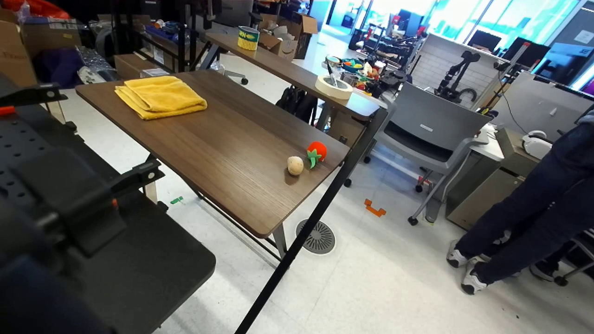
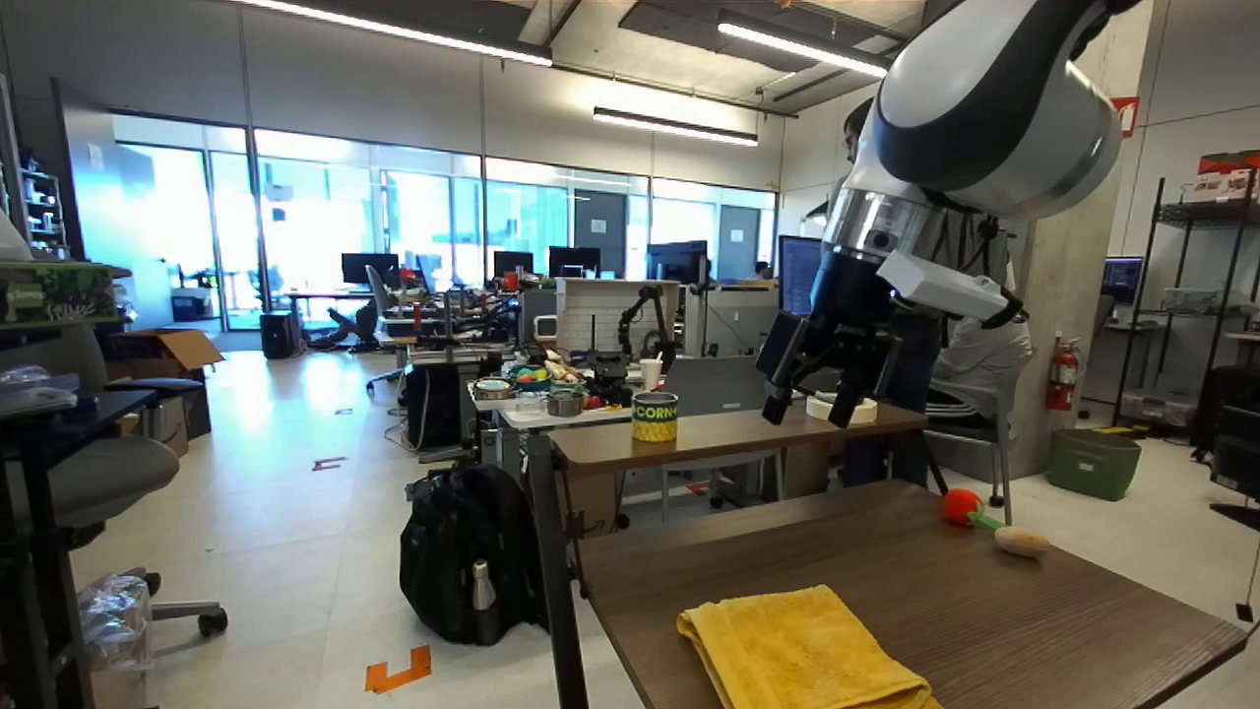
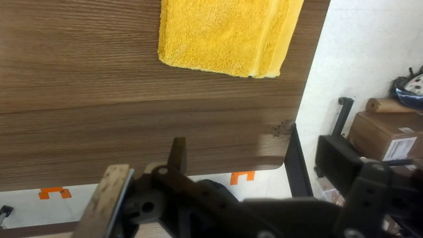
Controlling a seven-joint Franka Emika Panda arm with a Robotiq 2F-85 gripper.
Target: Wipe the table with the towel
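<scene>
The yellow towel [image 1: 162,96] lies folded at the end of the brown wood-grain table [image 1: 222,134]. In an exterior view the towel [image 2: 807,650] is near the bottom edge, partly cut off. At the top of the wrist view, only part of the towel [image 3: 221,36] shows. Above the tabletop hangs my gripper [image 2: 809,414], pointing down and apart from the cloth. Seen from the wrist, the gripper [image 3: 252,145] has its fingers wide apart with nothing between them. Dark specks [image 3: 283,128] mark the table near its edge.
A red toy tomato [image 1: 317,150] and a small beige ball [image 1: 295,165] sit at the table's other end. Behind runs a raised shelf [image 1: 278,65] bearing a corn can [image 1: 248,38] and a tape roll [image 1: 334,87]. A black pole [image 1: 306,246] slants past the table corner.
</scene>
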